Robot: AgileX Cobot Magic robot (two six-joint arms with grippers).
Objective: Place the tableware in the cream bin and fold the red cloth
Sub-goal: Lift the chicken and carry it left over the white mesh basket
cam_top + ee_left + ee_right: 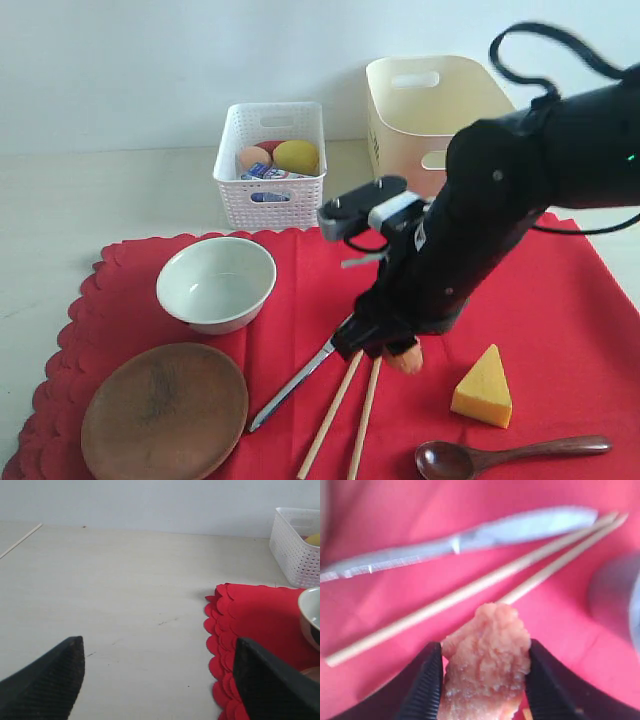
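On the red cloth lie the pale bowl, the brown wooden plate, the knife, the chopsticks and the dark spoon. My right gripper is low over the cloth beside the chopsticks, shut on a pinkish sausage. A blurred steel cup stands close by; the arm hides it in the exterior view. My left gripper hangs open over bare table beside the cloth's scalloped edge. The cream bin stands at the back right.
A white perforated basket at the back holds an egg, a lemon and a small carton. A yellow cheese wedge lies on the cloth to the right of the right gripper.
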